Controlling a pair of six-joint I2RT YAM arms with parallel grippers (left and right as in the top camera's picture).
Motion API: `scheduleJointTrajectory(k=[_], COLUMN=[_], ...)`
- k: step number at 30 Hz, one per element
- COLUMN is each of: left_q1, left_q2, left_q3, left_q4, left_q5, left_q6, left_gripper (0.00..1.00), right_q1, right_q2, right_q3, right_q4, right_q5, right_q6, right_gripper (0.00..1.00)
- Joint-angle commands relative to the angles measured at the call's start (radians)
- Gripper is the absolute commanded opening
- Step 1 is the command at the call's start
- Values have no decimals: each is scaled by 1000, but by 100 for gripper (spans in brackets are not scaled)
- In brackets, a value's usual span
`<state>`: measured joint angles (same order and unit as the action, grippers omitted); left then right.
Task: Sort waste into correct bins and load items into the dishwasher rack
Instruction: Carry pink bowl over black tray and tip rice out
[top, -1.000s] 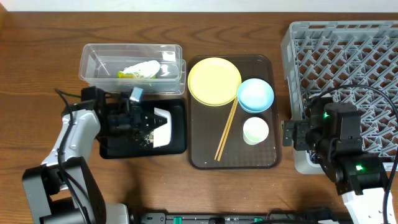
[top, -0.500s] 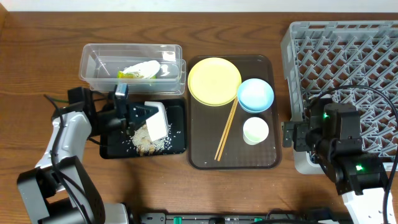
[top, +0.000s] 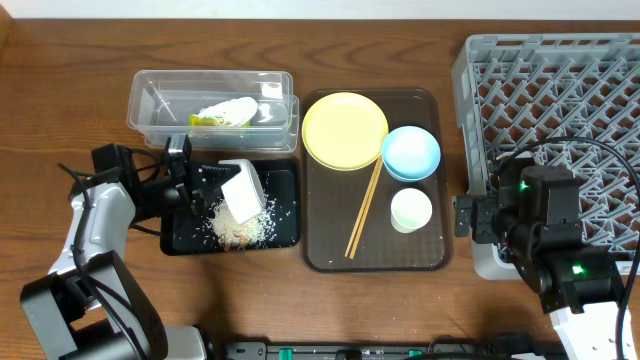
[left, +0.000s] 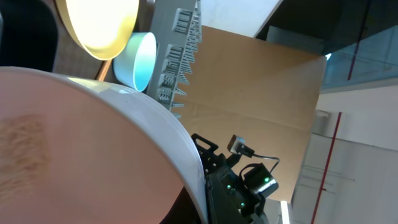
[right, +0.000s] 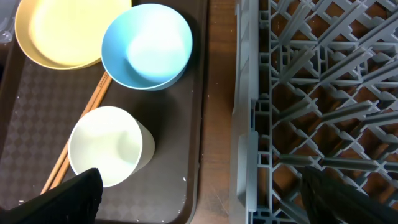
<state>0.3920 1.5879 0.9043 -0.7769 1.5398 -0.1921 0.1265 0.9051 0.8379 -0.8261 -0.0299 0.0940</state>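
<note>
Rice grains (top: 238, 230) are seen heaped in the black tray (top: 285, 238) at the near left of the counter (top: 60, 100). Just above them the white bowl (top: 243, 190) is held tipped on its side over that tray, its rim clamped by the left fingers (top: 205, 183). At the near right, the right fingers (right: 78, 193) are spread wide with nothing gripped, parked beside the dishwasher rack (top: 560, 80) on its side towards the brown serving tray (top: 325, 255). On that tray the chopsticks (top: 363, 212) and small white cup (top: 410, 210) are found nearer, the light blue bowl (top: 411, 153) and yellow plate (top: 344, 130) farther back. Farthest on the left, the snack wrapper (top: 205, 120) and tissue (top: 232, 108) are lodged in the clear tub (top: 150, 100). Emptying the bowl is judged to be the step in hand, and nearly done. Next, the bowl would need to be righted and carried across to the rack's pegs, or passed to the right arm, the rack being well apart from the left arm.
</note>
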Motion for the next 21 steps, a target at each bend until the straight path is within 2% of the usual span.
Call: scheduleJointTrajectory(k=[1, 15, 18, 21], left_q1=[5, 5, 5, 5], left_q2=[0, 0, 0, 0], left_q3=[-5, -5, -5, -5], left_q4=[2, 2, 2, 2], left_q5=[32, 32, 32, 32], left_q6=[-13, -16, -59, -151], left_gripper=[6, 6, 6, 6], right_q1=[-2, -2, -2, -2], right_q2=[-3, -3, -3, -3], right_q3=[18, 18, 18, 18], right_q4=[-1, -1, -1, -1], right_q5=[-4, -4, -4, -4], right_q6=[-13, -13, -13, -13], right_gripper=[99, 99, 99, 99])
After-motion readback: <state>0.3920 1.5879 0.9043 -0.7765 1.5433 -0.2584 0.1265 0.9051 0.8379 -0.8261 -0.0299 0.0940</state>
